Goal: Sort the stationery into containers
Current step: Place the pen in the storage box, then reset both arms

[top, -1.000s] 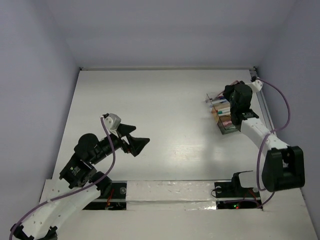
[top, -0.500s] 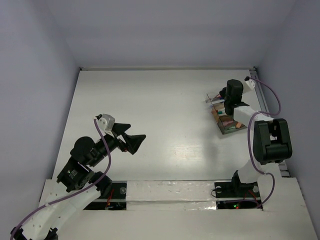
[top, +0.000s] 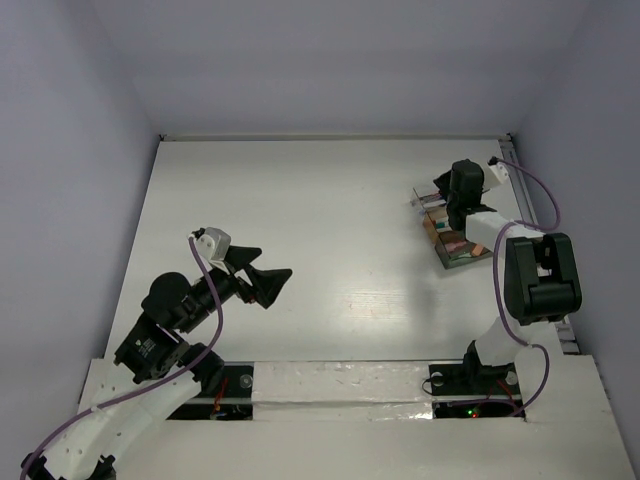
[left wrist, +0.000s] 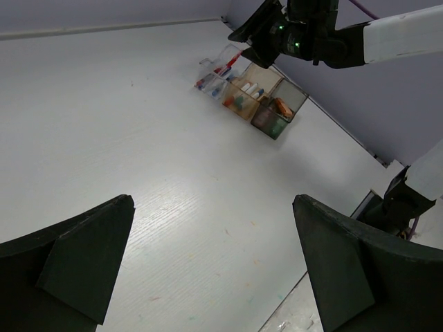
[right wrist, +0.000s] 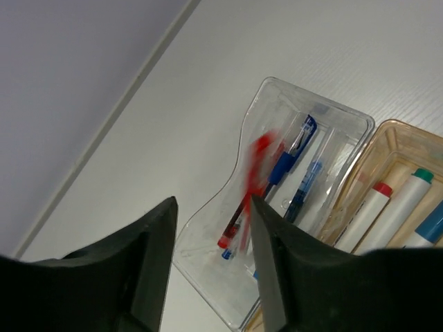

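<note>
My right gripper hangs over the containers at the far right of the table, jaws apart. Just past its fingers a red pen shows as a blur, free of both of them, over the clear pen tray. In that tray lie blue pens and another red-tipped pen. The brownish compartment beside it holds white-bodied markers. My left gripper hovers wide open and empty above bare table at the near left. From the left wrist view the containers stand far off, under the right gripper.
The table's right edge and a rail run close behind the containers. The back wall meets the table just beyond them. The right arm's elbow stands folded up near the right edge.
The right gripper has gone from shut to open over the clear tray, and the red pen has left it. The right arm folded upright. The left arm shifted slightly left, then held still.
</note>
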Available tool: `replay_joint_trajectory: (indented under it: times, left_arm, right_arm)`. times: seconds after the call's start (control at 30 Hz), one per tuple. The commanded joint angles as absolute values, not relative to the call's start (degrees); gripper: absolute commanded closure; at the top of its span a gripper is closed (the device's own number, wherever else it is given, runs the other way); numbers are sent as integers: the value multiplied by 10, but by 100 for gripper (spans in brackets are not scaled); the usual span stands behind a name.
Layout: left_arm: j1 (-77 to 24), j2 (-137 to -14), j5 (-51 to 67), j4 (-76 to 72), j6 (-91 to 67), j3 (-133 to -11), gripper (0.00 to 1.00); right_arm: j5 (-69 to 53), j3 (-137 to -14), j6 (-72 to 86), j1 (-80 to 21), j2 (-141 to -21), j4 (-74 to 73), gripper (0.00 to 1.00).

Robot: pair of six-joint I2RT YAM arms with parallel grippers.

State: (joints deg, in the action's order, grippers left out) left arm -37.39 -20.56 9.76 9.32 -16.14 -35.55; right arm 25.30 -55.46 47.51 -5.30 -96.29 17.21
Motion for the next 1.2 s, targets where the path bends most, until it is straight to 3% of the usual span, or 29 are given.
replay_joint_trajectory:
  times: [0.0, 0.17, 0.27, 0.3, 0.33, 0.47, 0.73, 0.93, 1.17]
  left_arm:
    - [-374, -212, 94, 75, -163, -363, 1]
    - [-369, -207, 81, 78, -161, -366, 1]
    - [-364, -200, 60, 84, -160, -368, 1]
    - [-364, -199, 55, 87, -160, -370, 1]
    - [-364, -197, 49, 88, -161, -371, 1]
    - [-364, -183, 21, 91, -163, -375, 1]
    - [-364, -163, -51, 107, -168, -423, 1]
    - [-364, -158, -110, 127, -142, -546, 1]
    - [-364, -135, -134, 139, -131, -590, 1]
  right_arm:
    - [253, -573, 476, -51, -954, 157, 40]
    - [249, -582, 474, -51, -929, 113, 20]
    - [250, -568, 469, -51, -891, 106, 18]
    - [244, -560, 467, -51, -879, 101, 3]
    - [241, -556, 458, -51, -851, 95, 0]
    - [166, -527, 424, -51, -745, 83, 0]
    - [-146, -496, 395, -51, -442, 12, 0]
    - [-199, -552, 371, -51, -275, -136, 0]
    - [-236, -568, 357, -51, -202, -195, 0]
